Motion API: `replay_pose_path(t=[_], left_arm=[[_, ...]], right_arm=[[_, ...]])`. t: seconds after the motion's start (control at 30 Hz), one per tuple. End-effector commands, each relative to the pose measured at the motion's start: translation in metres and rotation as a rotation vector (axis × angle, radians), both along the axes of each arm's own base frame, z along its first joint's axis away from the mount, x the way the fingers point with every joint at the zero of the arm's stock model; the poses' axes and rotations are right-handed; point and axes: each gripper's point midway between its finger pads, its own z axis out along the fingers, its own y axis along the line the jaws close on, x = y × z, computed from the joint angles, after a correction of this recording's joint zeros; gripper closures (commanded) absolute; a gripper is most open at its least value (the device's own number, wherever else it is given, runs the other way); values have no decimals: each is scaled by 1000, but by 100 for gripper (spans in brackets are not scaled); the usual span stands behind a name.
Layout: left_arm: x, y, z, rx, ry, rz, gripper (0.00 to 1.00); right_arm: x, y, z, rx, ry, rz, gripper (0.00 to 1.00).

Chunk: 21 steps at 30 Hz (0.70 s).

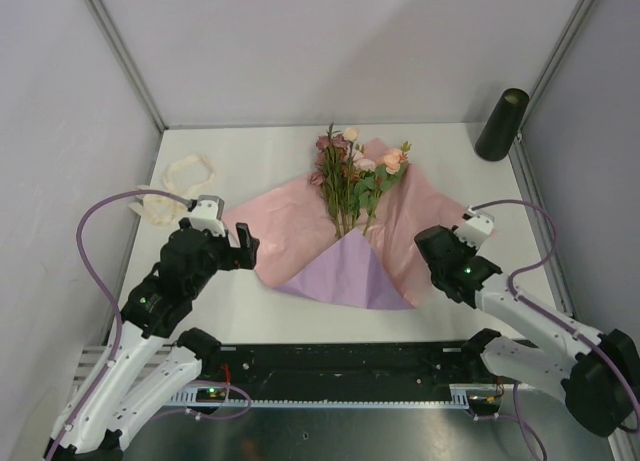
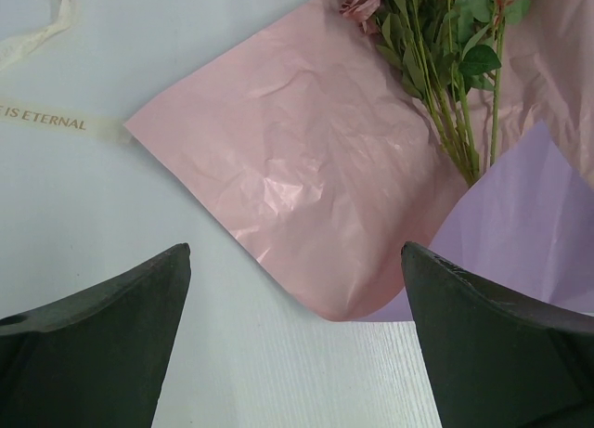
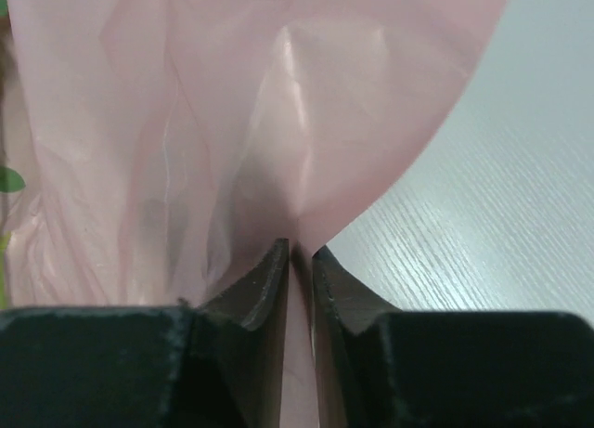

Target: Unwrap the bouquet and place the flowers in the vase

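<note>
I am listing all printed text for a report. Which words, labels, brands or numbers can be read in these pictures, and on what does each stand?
"IS ETERNAL": in gold capitals on the cream ribbon, lying beside the pink paper; anything before it is cut off at the picture's edge.
From the top camera the ribbon's print is too small to read.
No text shows on the vase or the paper.

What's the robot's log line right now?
left hand: open | right hand: pinching pink paper | flowers: lying on paper | vase: no flowers
</note>
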Motion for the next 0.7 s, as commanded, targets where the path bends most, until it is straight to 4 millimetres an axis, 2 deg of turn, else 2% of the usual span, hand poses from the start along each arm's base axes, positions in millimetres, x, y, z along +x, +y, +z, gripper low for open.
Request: replay_pose_path(t=[0.0,0.13,0.23,0.43,0.5,0.57,0.67], left_arm=[[2,1,3,15,-12,-5,0],[2,0,2,15,-5,-8,0],[2,-2,0,18,4,-15,0],[2,-1,1,17,0,-13,0],[2,-1,0,18,0,-12,0],[2,-1,0,19,2,-11,0],[2,0,-1,22,3,-7,0]], right_arm=[[-9,-18,26,32,-94,-76,77],[-14,-28,60,58,-196,-88,66],[-13,-26,95,94,-287,-42,61],[9,26,159,188,-429,261,59],[17,47,171,199,-449,361,59],[26,68,174,215,-447,440,61],[44,102,157,257,-389,562,66]])
